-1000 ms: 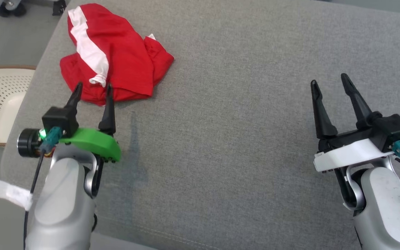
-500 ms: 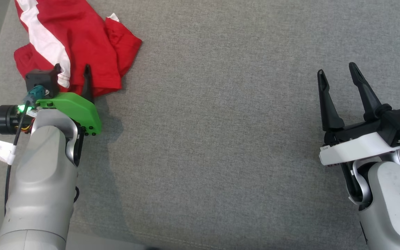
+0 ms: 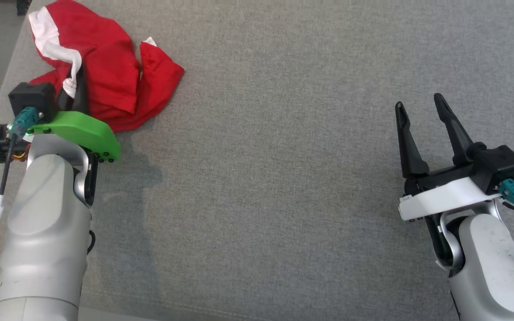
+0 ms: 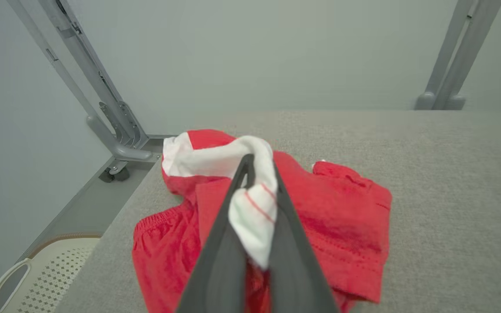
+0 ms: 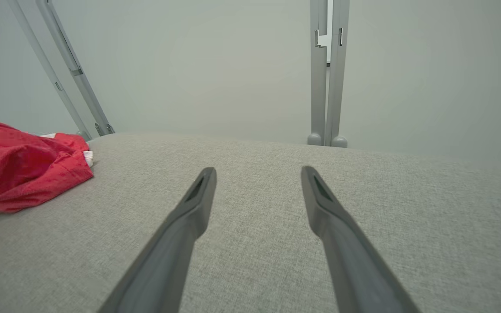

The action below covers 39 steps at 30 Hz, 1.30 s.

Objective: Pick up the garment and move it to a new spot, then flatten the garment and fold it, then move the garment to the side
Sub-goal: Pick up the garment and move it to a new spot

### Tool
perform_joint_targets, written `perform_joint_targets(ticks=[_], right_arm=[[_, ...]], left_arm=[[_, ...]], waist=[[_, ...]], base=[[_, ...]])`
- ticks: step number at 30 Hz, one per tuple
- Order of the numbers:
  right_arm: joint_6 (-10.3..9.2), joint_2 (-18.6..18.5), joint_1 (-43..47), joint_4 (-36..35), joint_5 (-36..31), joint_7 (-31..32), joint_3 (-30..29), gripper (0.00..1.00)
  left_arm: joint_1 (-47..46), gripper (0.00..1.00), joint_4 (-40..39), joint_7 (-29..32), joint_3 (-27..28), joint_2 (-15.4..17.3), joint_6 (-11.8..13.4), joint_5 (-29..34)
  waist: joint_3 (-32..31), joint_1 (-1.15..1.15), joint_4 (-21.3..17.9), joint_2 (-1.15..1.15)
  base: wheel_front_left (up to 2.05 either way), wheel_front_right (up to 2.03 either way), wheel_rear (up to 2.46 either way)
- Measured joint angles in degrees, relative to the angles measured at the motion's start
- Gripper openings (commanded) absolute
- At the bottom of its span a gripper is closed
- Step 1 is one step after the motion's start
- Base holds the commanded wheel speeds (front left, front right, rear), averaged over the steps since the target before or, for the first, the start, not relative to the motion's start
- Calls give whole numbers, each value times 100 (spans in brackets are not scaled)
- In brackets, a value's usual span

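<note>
Far left of the grey surface (image 3: pixel 283 187), close to its left edge: garment (image 3: pixel 118 80), red knit with a white band, crumpled in a loose heap. Seemingly raised a little at the white band, the rest lying on the surface.

Left gripper (image 4: pixel 259 171): fingers pressed together on a bunch of the white band, plain in the left wrist view. Right gripper (image 3: pixel 419 102): fingers apart, nothing between, hovering over bare surface at near right, well apart from the garment.

Handling, as a judgement: light, soft, no stiffness at all; bound to drape and trail from any single pinch. Not fragile. Not slippery either; more likely to drag on the rough weave of the surface than to slide. Present hold on a doubled band looks sound enough for lifting and carrying. For flattening, better taken at two points along one hem, or along the gathered, elastic-looking edge at near left of the heap, one point per gripper, to hang open under own weight. Layers tangled; edges hard to sort from here.

Count: garment, one. Grippers, two. Pale perforated basket (image 4: pixel 37 274) beside the surface at near left, one. Grey frame posts (image 5: pixel 326 74) beyond the far edge, two groups.
</note>
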Motion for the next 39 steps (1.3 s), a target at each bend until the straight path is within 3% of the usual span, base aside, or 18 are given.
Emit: perform_joint_targets(ticks=[11,21,25,33,36,38,39], right_arm=[[0,253,181,319,140,-116,20,100],[0,411,204,390,198,-144,52,100],[0,445,195,365,232,-144,44,100],[0,494,176,325,298,-146,-57,100],[0,500,169,299,308,-148,-110,100],[0,500,165,292,311,-148,-131,100],[0,502,164,289,312,-148,-147,100]], left_arm=[[1014,0,-2104,-14,-79,-130,-149,7],[1302,0,-3228,71,-905,-560,-146,-236],[1289,0,-3438,114,-1452,-608,79,-493],[998,0,-3719,18,-3096,-624,1163,-1452],[984,0,-3629,11,-3697,-627,1411,-1684],[985,0,-3482,-7,-4095,-627,1449,-1789],[988,26,-3331,-7,-4383,-628,1448,-1819]], waist=[[-775,0,-169,0],[-1072,0,-765,0],[-1110,0,-1056,0],[-1117,0,-1630,0],[-1093,0,-1807,0],[-1070,0,-1895,0],[-1055,0,-1935,0]], base=[[0,0,0],[0,0,0],[0,0,0],[0,0,0],[0,0,0],[0,0,0],[0,0,0]])
